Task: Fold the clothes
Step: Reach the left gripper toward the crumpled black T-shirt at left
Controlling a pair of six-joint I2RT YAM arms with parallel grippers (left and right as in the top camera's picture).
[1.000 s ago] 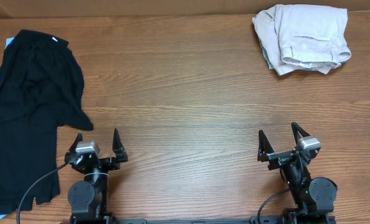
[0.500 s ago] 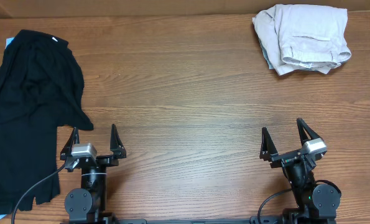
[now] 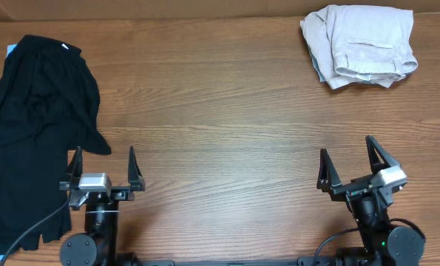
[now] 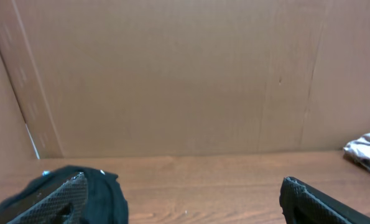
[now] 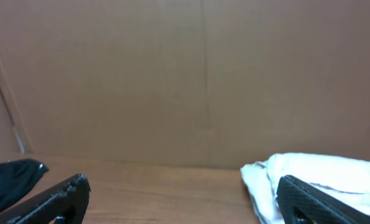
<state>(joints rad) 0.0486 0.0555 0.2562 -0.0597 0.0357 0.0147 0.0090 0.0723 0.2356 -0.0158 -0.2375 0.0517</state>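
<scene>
Over the last second both arms have risen higher above the wooden surface (image 3: 220, 111). The left end effector (image 3: 103, 152) has slid outward to the left and the right end effector (image 3: 346, 147) outward to the right. Each has its fingers spread wide apart and holds nothing. The black T-shirt (image 3: 35, 125) lies crumpled and unfolded down the left side of the surface, its white neck label (image 3: 66, 46) at the far end, and the left end effector now stands just beside its near part. A folded beige garment (image 3: 361, 46) sits in the far right corner, well apart from the right arm. To my eye no fold is begun, and the leftward shift looks like lining up for a first reach to the shirt
</scene>
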